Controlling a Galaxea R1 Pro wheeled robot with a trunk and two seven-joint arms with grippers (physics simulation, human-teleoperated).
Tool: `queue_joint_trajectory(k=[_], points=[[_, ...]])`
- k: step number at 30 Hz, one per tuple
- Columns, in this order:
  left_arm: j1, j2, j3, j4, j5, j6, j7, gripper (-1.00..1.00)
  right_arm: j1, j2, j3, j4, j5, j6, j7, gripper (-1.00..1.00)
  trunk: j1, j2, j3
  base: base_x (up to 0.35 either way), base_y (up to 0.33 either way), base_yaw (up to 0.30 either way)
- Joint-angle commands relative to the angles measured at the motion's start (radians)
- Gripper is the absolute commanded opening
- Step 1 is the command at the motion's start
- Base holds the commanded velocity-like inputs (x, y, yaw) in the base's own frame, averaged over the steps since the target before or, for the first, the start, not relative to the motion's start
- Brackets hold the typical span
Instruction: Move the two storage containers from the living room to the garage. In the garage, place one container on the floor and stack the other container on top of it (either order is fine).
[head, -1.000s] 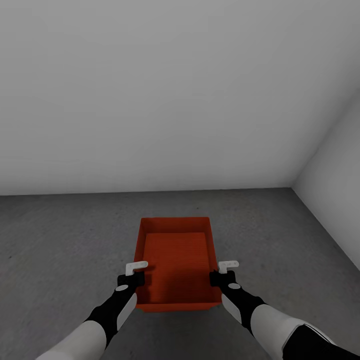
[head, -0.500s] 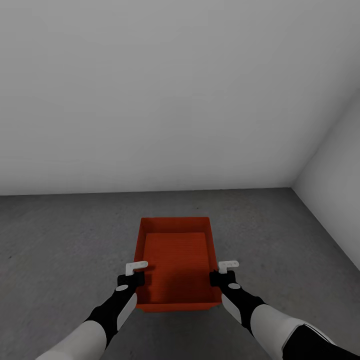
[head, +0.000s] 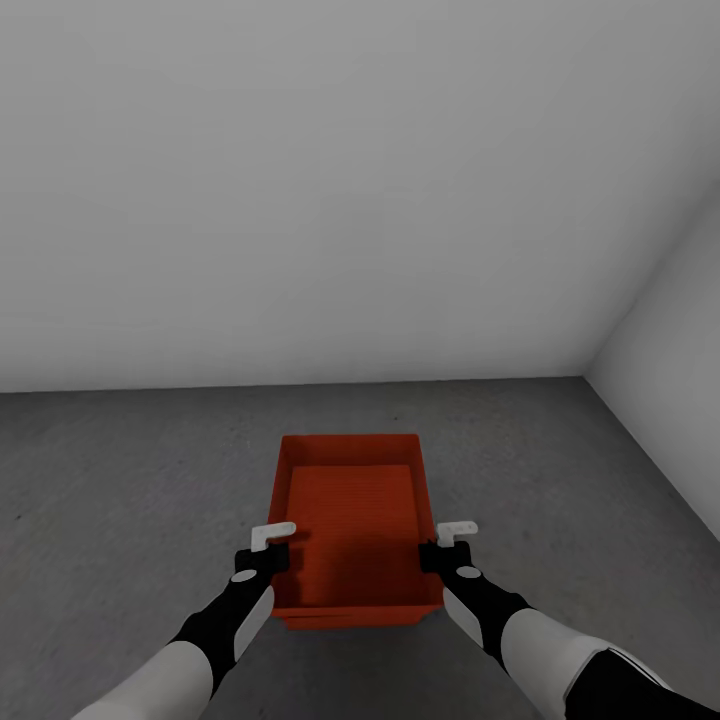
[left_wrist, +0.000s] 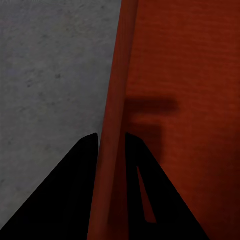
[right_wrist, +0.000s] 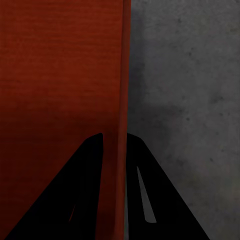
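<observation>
An orange-red storage container (head: 352, 525) sits at lower centre of the head view, over the grey concrete floor (head: 120, 470). The left gripper (head: 268, 548) pinches its left wall — the right gripper (head: 446, 545) pinches its right wall. White walls (head: 330, 190) fill the upper frame.

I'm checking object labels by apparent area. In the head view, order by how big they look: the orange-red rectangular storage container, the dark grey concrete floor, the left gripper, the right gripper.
1. Dark grey concrete floor
2. Orange-red rectangular storage container
3. Left gripper and right gripper: alike, no ranking.
</observation>
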Motion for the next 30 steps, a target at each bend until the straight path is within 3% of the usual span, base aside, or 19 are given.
queue_joint_trajectory(k=[1,30], points=[[0.000,-0.001,0.008,-0.004,-0.011,-0.016,0.010,-1.00,-0.001,0.001,-0.054,0.004,-0.031,-0.007,-0.002,-1.00,0.000,0.000,-0.001,0.002,0.000,0.000],[0.000,-0.005,0.008,-0.004,-0.013,-0.016,0.010,-1.00,-0.001,0.000,-0.054,0.004,-0.031,-0.008,-0.002,-1.00,0.000,0.000,-0.001,0.000,0.000,0.000]])
